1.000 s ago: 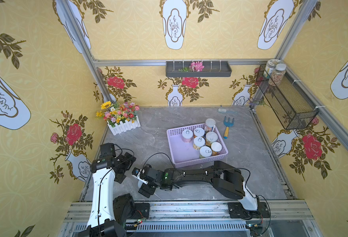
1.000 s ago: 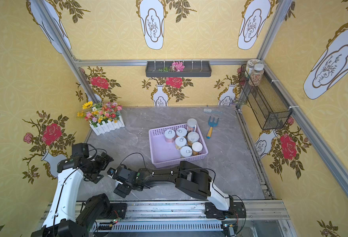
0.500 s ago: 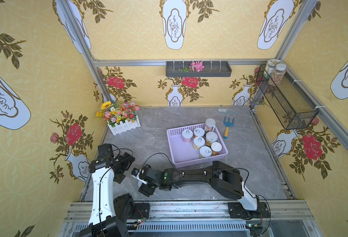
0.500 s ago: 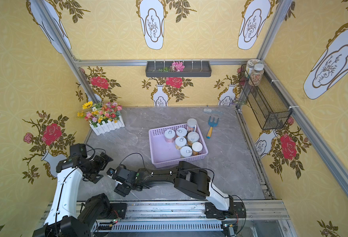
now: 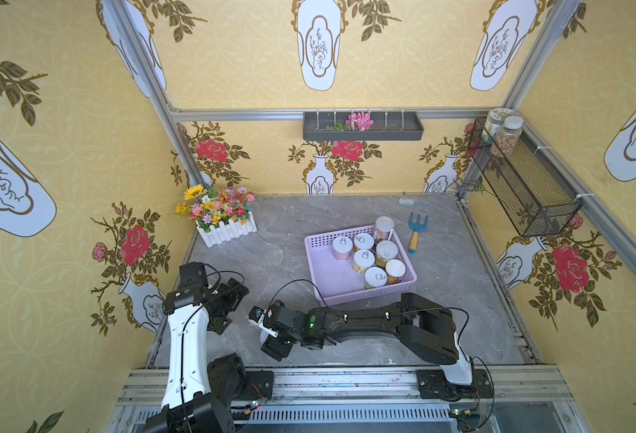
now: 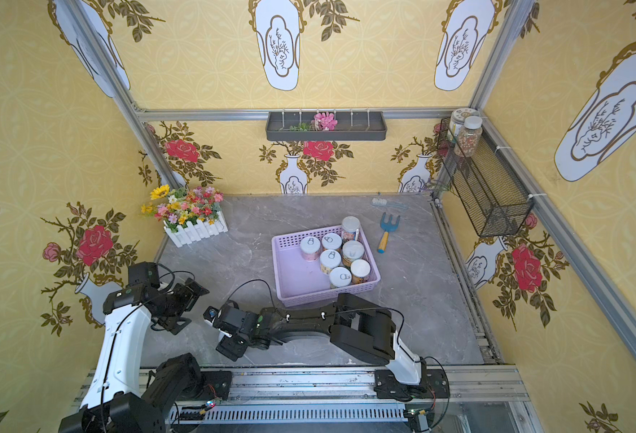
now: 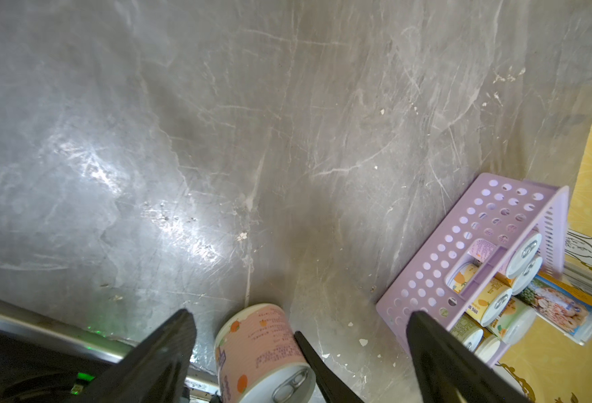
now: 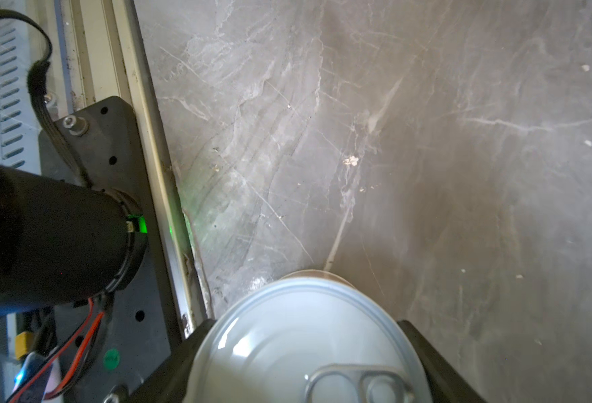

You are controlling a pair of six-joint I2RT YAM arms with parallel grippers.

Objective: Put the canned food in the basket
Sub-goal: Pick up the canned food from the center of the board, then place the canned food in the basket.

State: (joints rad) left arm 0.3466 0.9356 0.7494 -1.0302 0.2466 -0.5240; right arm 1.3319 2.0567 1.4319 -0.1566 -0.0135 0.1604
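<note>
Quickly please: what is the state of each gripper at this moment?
Left gripper: open, holding nothing.
Right gripper: closed on the pink can.

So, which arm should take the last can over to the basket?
Right. Its tool is closed around the pink can near the front edge of the table, so it only has to lift and carry it to the basket. The left tool is open and empty beside it.
</note>
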